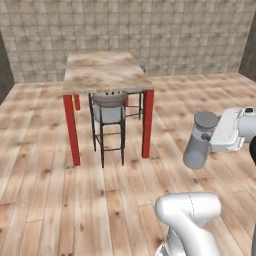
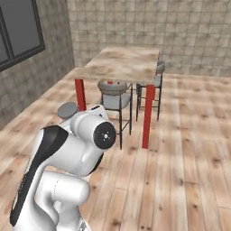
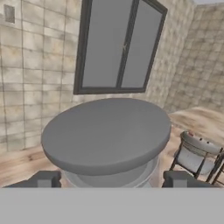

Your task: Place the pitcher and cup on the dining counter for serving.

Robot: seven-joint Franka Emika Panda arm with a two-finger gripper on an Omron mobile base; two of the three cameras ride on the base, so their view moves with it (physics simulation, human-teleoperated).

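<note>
The grey pitcher hangs in the air above the wood floor, to the right of the dining counter. My gripper reaches in from the right and is shut on the pitcher's neck. In the hand view the pitcher's flat round top lies between my two fingertips, one on each side. In the right base view the pitcher's top peeks out behind my arm, left of the dining counter. The cup is out of view.
A grey stool stands tucked under the counter's near end between its red legs, and a second stool stands at the counter's side. A dark-framed window sits in the tiled wall. Open wood floor lies around the counter.
</note>
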